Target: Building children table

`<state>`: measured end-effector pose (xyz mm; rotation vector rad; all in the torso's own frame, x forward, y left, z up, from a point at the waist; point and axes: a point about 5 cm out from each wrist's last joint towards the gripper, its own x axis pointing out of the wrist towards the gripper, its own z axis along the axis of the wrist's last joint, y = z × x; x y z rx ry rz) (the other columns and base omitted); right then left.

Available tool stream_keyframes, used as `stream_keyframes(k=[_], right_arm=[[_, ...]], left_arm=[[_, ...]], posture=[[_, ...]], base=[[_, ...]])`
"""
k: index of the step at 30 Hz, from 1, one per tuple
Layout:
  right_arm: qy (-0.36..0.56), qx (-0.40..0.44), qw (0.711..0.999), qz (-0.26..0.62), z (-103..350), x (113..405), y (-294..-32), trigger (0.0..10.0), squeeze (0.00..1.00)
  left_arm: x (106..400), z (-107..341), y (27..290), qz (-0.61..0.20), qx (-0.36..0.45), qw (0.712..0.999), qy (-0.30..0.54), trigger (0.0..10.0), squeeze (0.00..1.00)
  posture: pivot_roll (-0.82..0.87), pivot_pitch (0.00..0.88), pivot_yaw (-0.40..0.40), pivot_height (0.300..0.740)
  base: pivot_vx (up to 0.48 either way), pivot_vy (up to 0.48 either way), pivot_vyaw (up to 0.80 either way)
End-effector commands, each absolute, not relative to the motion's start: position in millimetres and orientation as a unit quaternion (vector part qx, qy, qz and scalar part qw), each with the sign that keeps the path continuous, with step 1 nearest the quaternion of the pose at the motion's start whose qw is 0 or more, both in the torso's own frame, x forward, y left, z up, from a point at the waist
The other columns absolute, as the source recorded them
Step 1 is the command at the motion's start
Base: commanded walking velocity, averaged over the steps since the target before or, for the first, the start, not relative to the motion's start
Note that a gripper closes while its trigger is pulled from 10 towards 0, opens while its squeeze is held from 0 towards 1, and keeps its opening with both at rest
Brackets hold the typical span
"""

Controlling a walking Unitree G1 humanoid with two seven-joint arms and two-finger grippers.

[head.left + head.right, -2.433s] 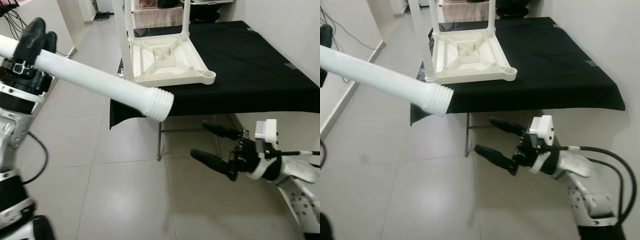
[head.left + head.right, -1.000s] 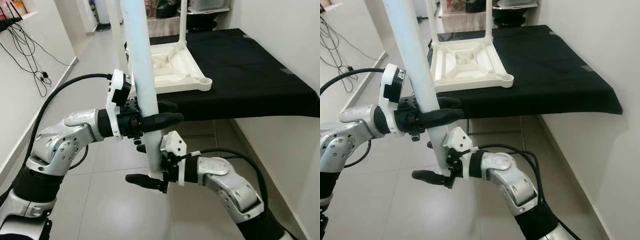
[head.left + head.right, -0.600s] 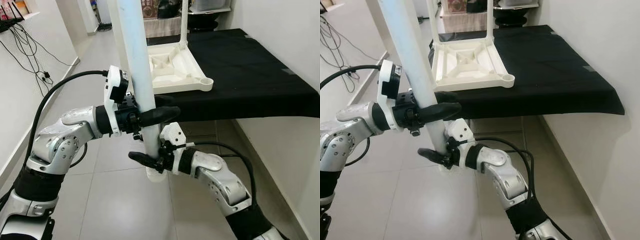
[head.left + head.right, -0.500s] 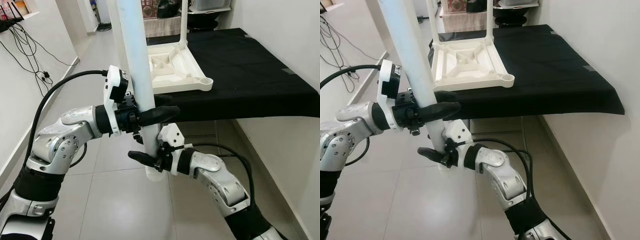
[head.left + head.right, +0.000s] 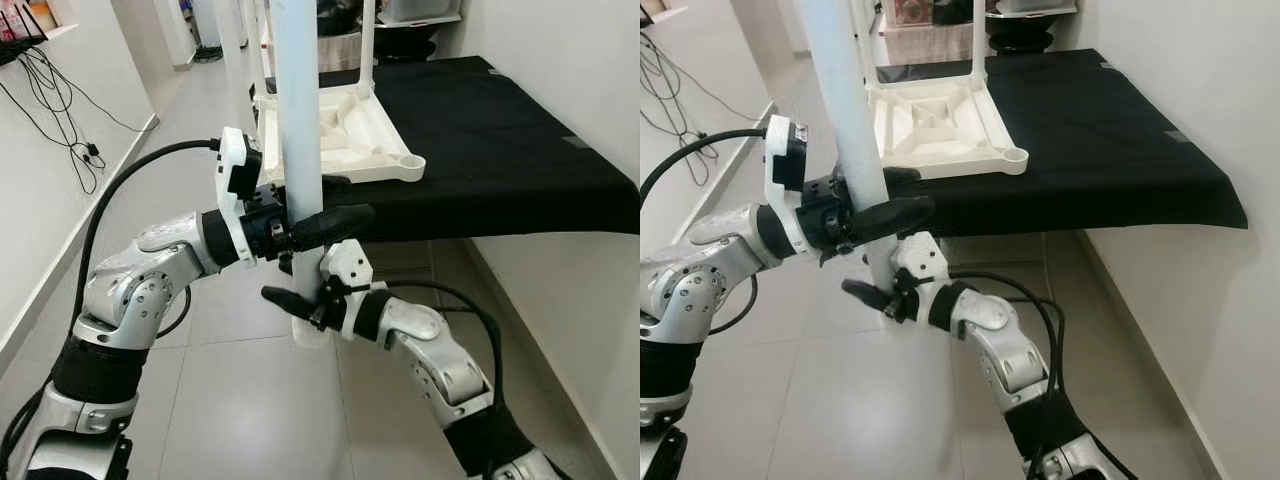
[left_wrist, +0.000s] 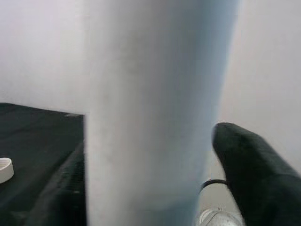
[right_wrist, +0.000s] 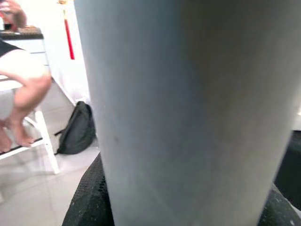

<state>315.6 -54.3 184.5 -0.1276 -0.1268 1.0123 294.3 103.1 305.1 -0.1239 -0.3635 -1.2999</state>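
I hold a white table leg (image 5: 300, 120) almost upright in front of me, its threaded end down at about table-top height. My left gripper (image 5: 352, 198) is shut on its middle, and the left wrist view shows one black finger (image 6: 254, 174) beside the leg (image 6: 150, 108). Lower down, my right gripper (image 5: 287, 300) is shut on the same leg, which looms close in the right wrist view (image 7: 188, 103). Beyond it the white tabletop (image 5: 345, 140) lies upside down on the black table (image 5: 500, 130). Other legs stand up from it, and its near right corner socket (image 5: 411, 159) is bare.
A white wall runs close along the right of the black table. Cables (image 5: 60, 110) hang on the left wall, with grey tiled floor (image 5: 220, 400) between. The right wrist view shows a person's legs on a white chair (image 7: 28, 89) and a dark backpack (image 7: 77, 129).
The leg swung from lying across my left gripper to nearly upright. My right gripper came from the right, reached the leg's lower end and shut on it.
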Motion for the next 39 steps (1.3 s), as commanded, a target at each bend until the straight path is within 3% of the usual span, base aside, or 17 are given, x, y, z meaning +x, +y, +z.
stream_keyframes(k=[1,5,7,8,10,11,14,15,16,17,18,20,21,24,27,39], right_arm=[[-0.056,-0.059,0.88,0.468,182,319,-56,0.0,0.0],[-0.058,-0.042,0.902,0.426,184,328,-72,0.0,0.0],[-0.063,-0.01,0.925,0.375,188,337,-92,0.0,0.0],[-0.063,-0.01,0.925,0.375,188,337,-92,0.0,0.0],[-0.077,0.036,0.948,0.306,195,348,-115,0.0,0.0],[-0.091,0.078,0.965,0.232,198,356,-135,0.0,0.0],[-0.091,0.078,0.965,0.232,198,356,-135,0.0,0.0],[-0.095,0.092,0.97,0.206,199,358,-142,0.0,0.0],[-0.095,0.094,0.977,0.168,196,358,-150,0.9,0.0],[-0.095,0.094,0.977,0.168,196,358,-150,0.9,0.0],[-0.089,0.078,0.983,0.143,189,356,-154,10.0,0.0],[-0.064,0.051,0.988,0.135,173,349,-150,10.0,0.0],[-0.064,0.051,0.988,0.135,173,349,-150,10.0,0.0],[-0.054,0.036,0.984,0.168,159,328,-138,10.0,0.0],[-0.053,0.015,0.983,0.173,154,317,-134,10.0,0.0],[-0.04,0.01,0.989,0.141,147,322,-139,10.0,0.0]], left_arm=[[298,313,113,-0.576,-0.061,0.792,-0.191,10.0,1.0],[306,319,134,-0.521,-0.052,0.826,-0.207,10.0,1.0],[314,326,158,-0.456,-0.044,0.861,-0.222,10.0,1.0],[314,326,158,-0.456,-0.044,0.861,-0.222,10.0,1.0],[324,325,185,-0.362,-0.02,0.906,-0.219,10.0,1.0],[333,317,209,-0.259,0.015,0.944,-0.201,10.0,1.0],[333,317,209,-0.259,0.015,0.944,-0.201,10.0,1.0],[336,313,217,-0.221,0.029,0.955,-0.194,10.0,1.0],[338,299,223,-0.172,0.038,0.968,-0.177,10.0,1.0],[338,299,223,-0.172,0.038,0.968,-0.177,10.0,1.0],[338,279,221,-0.138,0.029,0.977,-0.157,10.0,0.0],[328,238,196,-0.127,0.039,0.984,-0.118,10.0,0.0],[328,238,196,-0.127,0.039,0.984,-0.118,10.0,0.0],[303,182,154,-0.168,0.026,0.984,-0.049,10.0,0.0],[289,153,138,-0.19,0.008,0.982,0.004,10.0,0.0],[279,135,128,-0.18,-0.012,0.983,0.012,10.0,0.0]], posture=[[0.02,0.063,0.072,0.74],[0.02,0.068,0.066,0.74],[0.02,0.07,0.065,0.74],[0.02,0.07,0.065,0.74],[0.02,0.074,0.063,0.74],[0.02,0.076,0.06,0.74],[0.02,0.076,0.06,0.74],[0.02,0.076,0.059,0.74],[0.02,0.08,0.056,0.74],[0.02,0.08,0.056,0.74],[0.02,0.085,0.054,0.74],[0.01,0.092,0.054,0.74],[0.01,0.092,0.054,0.74],[0.01,0.099,0.057,0.74],[0.01,0.106,0.055,0.74],[0.0,0.112,0.05,0.74]], base=[[0.0,0.0,0.0],[0.0,0.0,0.0],[0.0,0.0,0.0],[0.0,0.0,0.0],[0.0,0.0,0.0],[0.0,0.0,0.0],[0.0,0.0,0.0],[0.0,0.0,0.0],[0.0,0.0,0.0],[0.0,0.0,0.0],[0.0,0.0,0.0],[0.0,0.0,0.0],[0.0,0.0,0.0],[0.0,0.0,0.0],[0.0,0.0,0.0],[0.0,0.0,0.0]])
